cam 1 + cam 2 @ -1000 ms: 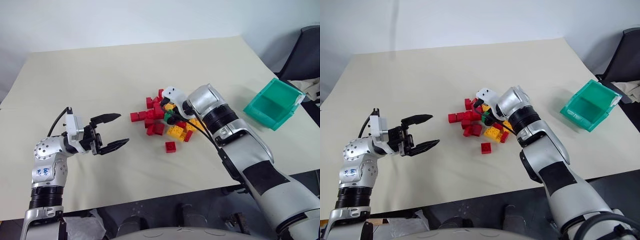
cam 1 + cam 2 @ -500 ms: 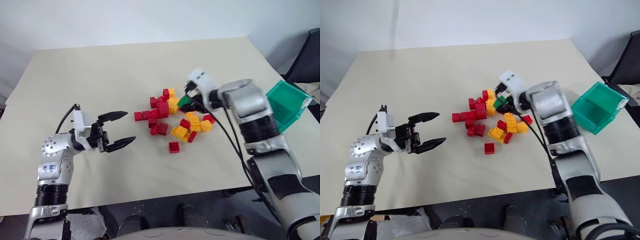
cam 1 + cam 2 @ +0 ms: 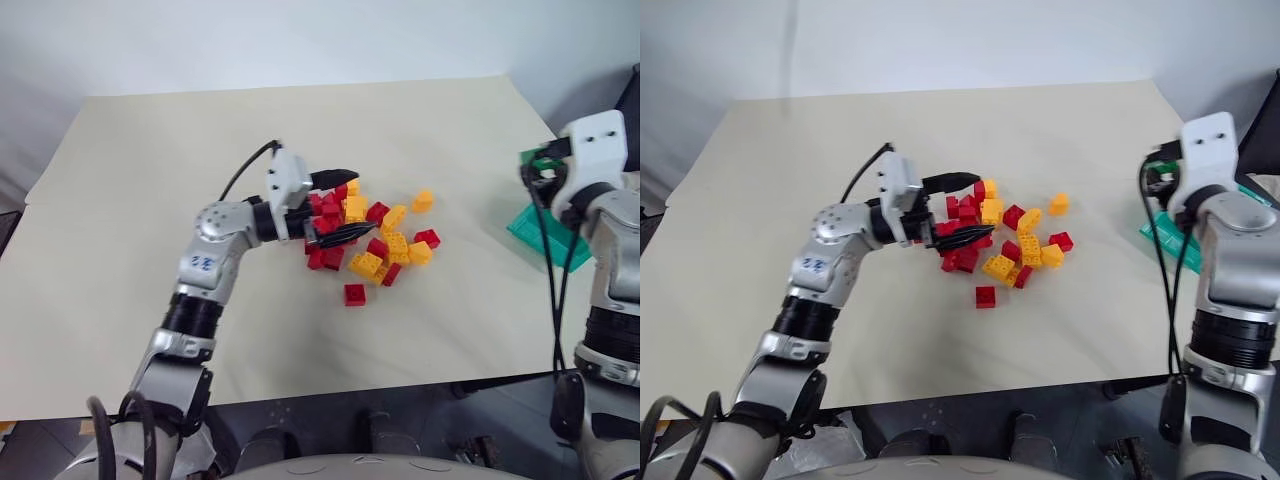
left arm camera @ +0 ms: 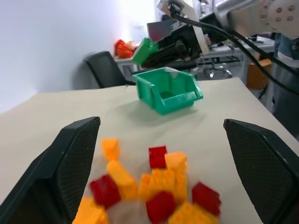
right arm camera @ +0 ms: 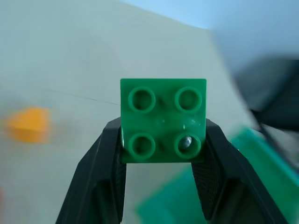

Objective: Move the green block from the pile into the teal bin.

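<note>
Two dozen or so bricks make up the pile (image 3: 365, 235) mid-desk, where I see my left gripper (image 3: 338, 207) spread wide over its left side. Farther off, by the desk's right edge, my right gripper (image 5: 161, 184) pinches the green block (image 5: 163, 120) above the teal bin (image 4: 167, 89).

The teal bin (image 4: 167, 90) lies right of the pile (image 3: 372, 236), seemingly empty

surface: beige table (image 3: 150, 180) — you've got one flat top carrying everything
pile (image 3: 372, 232): red and yellow-orange bricks, loose, near the middle
strays: a red brick (image 3: 354, 294) and an orange brick (image 3: 423, 200) just off the heap
teal bin (image 4: 166, 88): near the table's right edge — well apart from the pile
</note>
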### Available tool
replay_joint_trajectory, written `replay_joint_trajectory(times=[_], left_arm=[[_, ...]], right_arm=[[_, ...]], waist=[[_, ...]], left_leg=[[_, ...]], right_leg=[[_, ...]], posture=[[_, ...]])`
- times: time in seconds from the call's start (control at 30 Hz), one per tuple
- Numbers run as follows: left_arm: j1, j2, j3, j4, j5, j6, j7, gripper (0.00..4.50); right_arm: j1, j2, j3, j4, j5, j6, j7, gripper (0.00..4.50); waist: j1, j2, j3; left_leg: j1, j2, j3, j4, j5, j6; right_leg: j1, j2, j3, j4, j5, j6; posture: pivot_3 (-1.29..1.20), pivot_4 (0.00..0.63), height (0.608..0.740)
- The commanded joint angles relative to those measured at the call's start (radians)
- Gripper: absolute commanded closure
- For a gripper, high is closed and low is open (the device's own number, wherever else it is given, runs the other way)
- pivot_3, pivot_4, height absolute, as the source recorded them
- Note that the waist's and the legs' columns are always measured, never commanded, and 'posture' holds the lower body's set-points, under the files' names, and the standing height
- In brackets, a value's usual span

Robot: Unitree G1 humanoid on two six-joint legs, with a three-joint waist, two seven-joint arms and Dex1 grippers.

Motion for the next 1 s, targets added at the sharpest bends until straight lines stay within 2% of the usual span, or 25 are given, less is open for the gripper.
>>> replay_joint_trajectory(times=[0.03,0.13,0.37,0.5,0.67,1.0], left_arm=[[-0.064,-0.048,-0.034,0.076,0.044,-0.042,0.005,0.0],[-0.139,-0.122,-0.062,0.191,0.083,-0.099,0.013,0.0],[-0.25,-0.191,-0.062,0.41,0.143,-0.216,0.018,0.0],[-0.286,-0.209,-0.051,0.478,0.153,-0.248,0.006,0.0],[-0.286,-0.198,-0.041,0.468,0.151,-0.234,-0.001,0.0],[-0.271,-0.192,-0.014,0.441,0.127,-0.207,-0.021,0.0]], right_arm=[[-0.018,-0.038,-0.056,0.114,-0.009,-0.072,-0.093,2.99],[-0.051,-0.061,-0.062,0.313,-0.008,-0.173,-0.156,2.99],[-0.181,-0.095,0.02,0.725,-0.003,-0.408,-0.177,2.99],[-0.24,-0.112,0.054,0.895,-0.007,-0.496,-0.186,1.64],[-0.267,-0.134,0.076,0.904,0.004,-0.544,-0.175,0.02],[-0.19,-0.177,0.092,0.763,0.022,-0.506,-0.107,0.02]], waist=[[-0.007,0.0,0.0],[-0.003,0.0,0.0],[-0.018,0.0,0.0],[-0.019,0.0,0.001],[-0.019,0.0,0.001],[-0.015,0.0,0.001]], left_leg=[[0.0,0.0,0.0,-0.001,0.0,0.0],[0.0,0.0,0.001,-0.001,0.001,0.001],[0.001,-0.001,0.004,-0.004,0.002,0.004],[0.002,-0.001,0.004,-0.007,0.002,0.004],[0.002,-0.001,0.004,-0.009,0.002,0.004],[0.002,-0.001,0.004,-0.009,0.002,0.004]], right_leg=[[0.0,0.0,0.0,0.0,0.0,0.0],[0.0,0.001,0.0,-0.002,0.0,0.0],[0.002,0.001,0.004,-0.009,0.002,0.003],[0.002,0.001,0.004,-0.008,0.002,0.003],[0.001,0.0,0.004,-0.009,0.002,0.004],[0.001,0.0,0.004,-0.009,0.002,0.004]], posture=[[0.0,0.15,0.74],[0.0,0.15,0.74],[0.0,0.15,0.74],[0.0,0.15,0.74],[0.0,0.15,0.74],[0.0,0.15,0.74]])
